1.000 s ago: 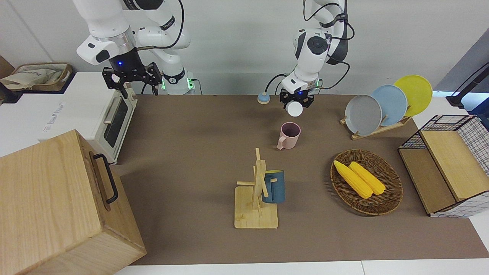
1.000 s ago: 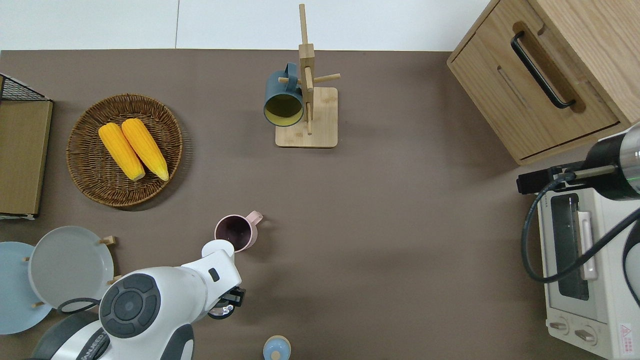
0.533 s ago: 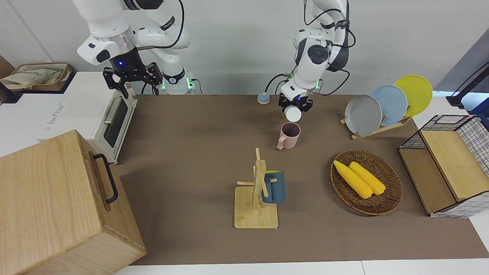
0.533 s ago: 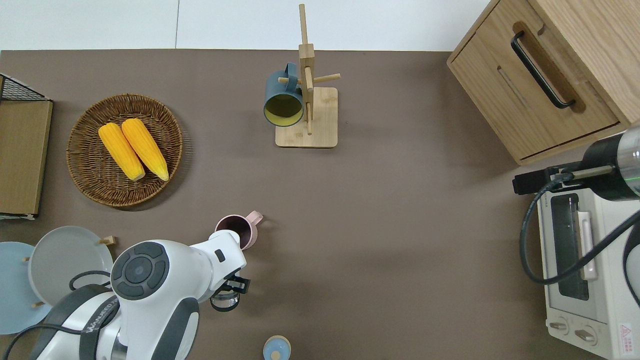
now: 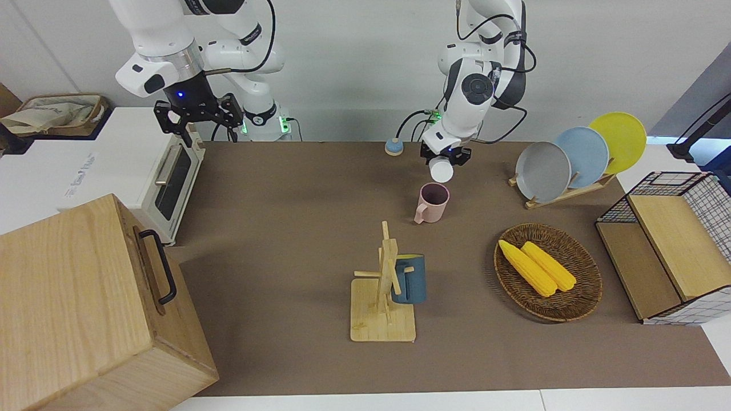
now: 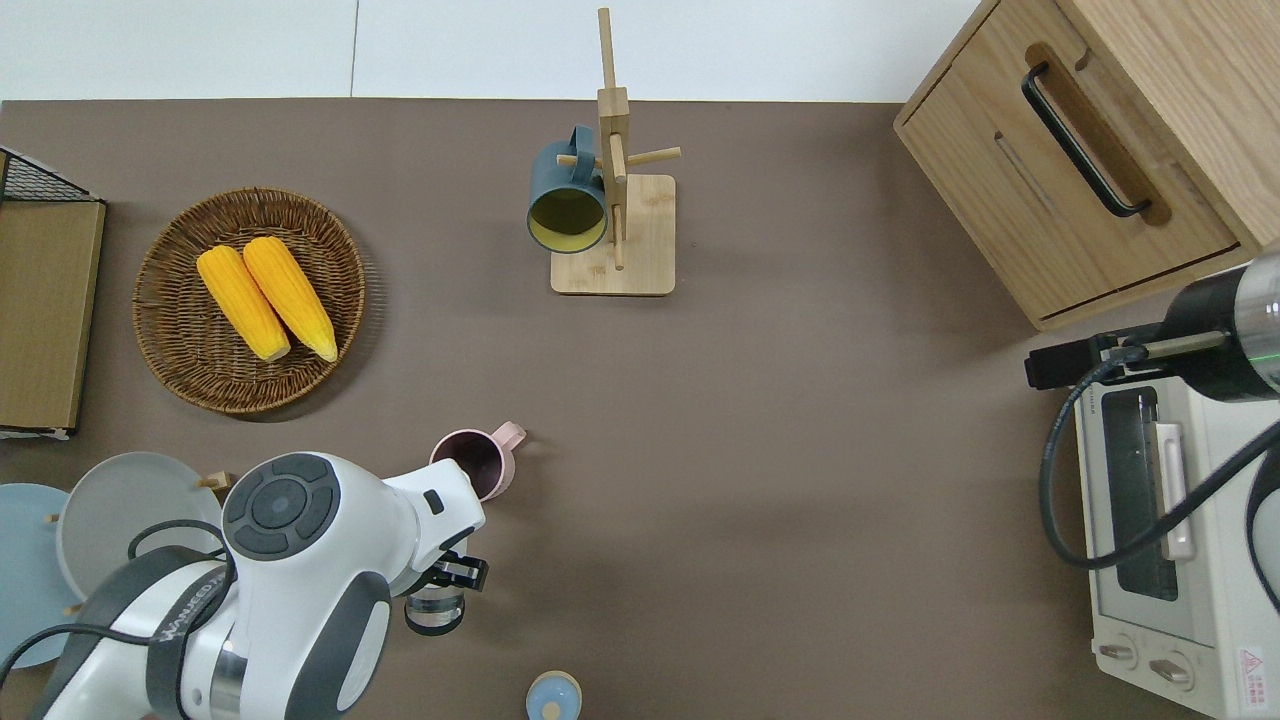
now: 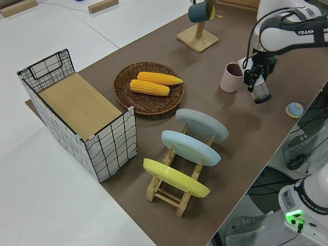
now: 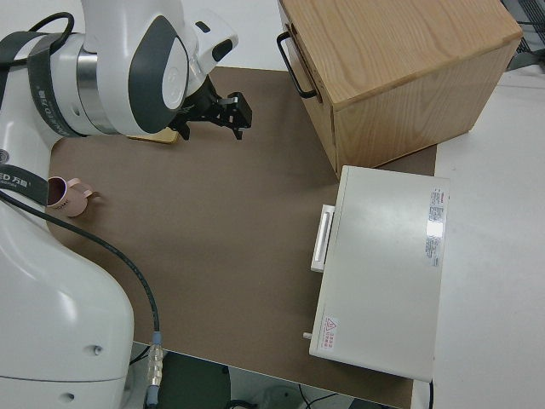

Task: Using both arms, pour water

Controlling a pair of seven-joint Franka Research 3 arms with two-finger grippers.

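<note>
The left gripper (image 5: pixel 441 157) is pinching a small clear bottle (image 7: pixel 261 92) with its fingers closed around the upper part, so the white top (image 5: pixel 441 169) is pointing at the front camera and the body is hanging tilted. My guess is it's gripping up there because the bottle has to tip over, and a hold near the top lets the wrist swing it.

It's holding the bottle just robot-side of the pink cup (image 6: pixel 472 464), not yet over the rim as the overhead view shows. The cup is standing upright with its mouth open, handle toward the right arm's end, so it looks like the target for the pour.

The little blue cap (image 6: pixel 553 695) is sitting on the table nearer the robots, well apart from the cup. Probably the bottle's lid, set out of the way.

The right gripper (image 5: pixel 197 117) is parked with its fingers spread wide and holding nothing.

Farther out, a blue mug (image 5: pixel 409 278) is hanging on its wooden rack (image 5: pixel 383 311), clear of the action. Basically we're right before the pour.
</note>
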